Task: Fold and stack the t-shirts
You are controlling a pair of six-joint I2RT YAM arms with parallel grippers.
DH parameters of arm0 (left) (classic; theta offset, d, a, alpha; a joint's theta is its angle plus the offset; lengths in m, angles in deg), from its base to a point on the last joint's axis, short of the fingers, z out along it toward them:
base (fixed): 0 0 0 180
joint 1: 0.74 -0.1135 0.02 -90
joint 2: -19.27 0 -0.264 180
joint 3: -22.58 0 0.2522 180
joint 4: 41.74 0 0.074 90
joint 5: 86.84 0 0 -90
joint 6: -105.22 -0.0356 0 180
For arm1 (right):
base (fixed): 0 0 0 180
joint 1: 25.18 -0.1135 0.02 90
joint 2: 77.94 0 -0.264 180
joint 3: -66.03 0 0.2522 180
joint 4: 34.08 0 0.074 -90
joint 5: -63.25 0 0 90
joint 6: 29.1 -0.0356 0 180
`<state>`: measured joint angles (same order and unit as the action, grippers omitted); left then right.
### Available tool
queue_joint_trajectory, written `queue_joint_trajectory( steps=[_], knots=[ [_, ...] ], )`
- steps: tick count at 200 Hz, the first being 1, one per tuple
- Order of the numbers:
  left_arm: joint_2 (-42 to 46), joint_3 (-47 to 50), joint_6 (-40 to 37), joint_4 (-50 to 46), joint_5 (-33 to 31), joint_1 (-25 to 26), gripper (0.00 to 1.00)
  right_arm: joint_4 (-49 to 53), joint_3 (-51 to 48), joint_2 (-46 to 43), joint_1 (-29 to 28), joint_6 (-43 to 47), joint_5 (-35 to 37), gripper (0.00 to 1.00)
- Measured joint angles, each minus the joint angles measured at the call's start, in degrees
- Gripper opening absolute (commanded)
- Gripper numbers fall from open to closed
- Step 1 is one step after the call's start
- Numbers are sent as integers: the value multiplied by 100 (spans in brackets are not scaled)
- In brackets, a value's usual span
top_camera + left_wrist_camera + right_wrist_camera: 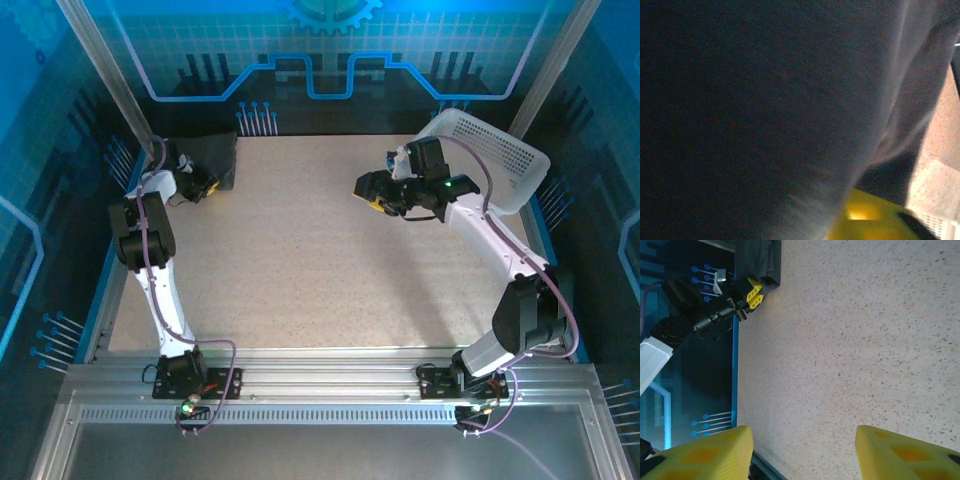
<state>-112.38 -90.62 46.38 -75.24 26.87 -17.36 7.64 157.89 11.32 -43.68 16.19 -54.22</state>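
Note:
The dark charcoal t-shirt (212, 155) lies folded in a neat rectangle at the table's far left corner. My left gripper (200, 185) is right at its near edge. In the left wrist view the dark cloth (765, 100) hangs close in front of the lens and one yellow finger (865, 215) pokes out beneath it; how the jaws stand is hidden. The right wrist view catches the same t-shirt (757, 260) with the left gripper (754, 294) against its edge. My right gripper (372, 192) hovers over the bare table at mid right, open (802, 440), with nothing between its fingers.
A white perforated basket (490, 150) leans tilted at the far right corner, behind the right arm. Blue rails (100, 300) run along the table's sides. The speckled tabletop (300, 270) stretches between the two arms.

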Motion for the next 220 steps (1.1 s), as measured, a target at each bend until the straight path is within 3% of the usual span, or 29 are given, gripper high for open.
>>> queue_joint_trajectory(
  steps=[15, 20, 24, 44, 77, 86, 90, 112, 139, 176, 201, 220],
  knots=[
    [131, 146, 68, 11, -81, 2, 79, -72, 2, 20, -33, 0, -74, 58],
    [238, 240, 44, 2, -107, 4, 97, -105, 2, 17, -37, 2, -96, 59],
    [343, 339, 68, 13, -144, 13, 99, -138, 2, 17, -37, 2, -114, 60],
    [1029, 822, 247, 35, -284, 74, 99, -332, 2, -20, -35, 2, -98, 65],
    [2975, 1696, 651, 87, -643, 579, 99, -704, 0, -343, 0, -83, 39, 76],
    [3536, 1934, 772, 125, -743, 767, 99, -800, 0, -457, 20, -116, 46, 97],
    [3801, 2055, 824, 116, -765, 852, 99, -833, 0, -503, 35, -168, 61, 100],
    [5160, 2675, 1088, 2, -935, 1217, 99, -1005, 0, -723, 122, -173, 87, 100],
    [6478, 3429, 1220, -533, -1504, 1290, 99, -1027, -72, -933, 227, -168, 94, 100],
    [7300, 3641, 1226, -1617, -2660, 1423, 99, -623, -330, -1342, 402, 72, 527, 100],
    [7740, 4404, 629, -1311, -3421, 1473, 99, 76, -413, -1563, 487, 540, 1707, 100],
    [7984, 5434, -140, -748, -3794, 1528, 99, -120, -1064, -1803, 649, 1095, 2573, 100]
  ],
)
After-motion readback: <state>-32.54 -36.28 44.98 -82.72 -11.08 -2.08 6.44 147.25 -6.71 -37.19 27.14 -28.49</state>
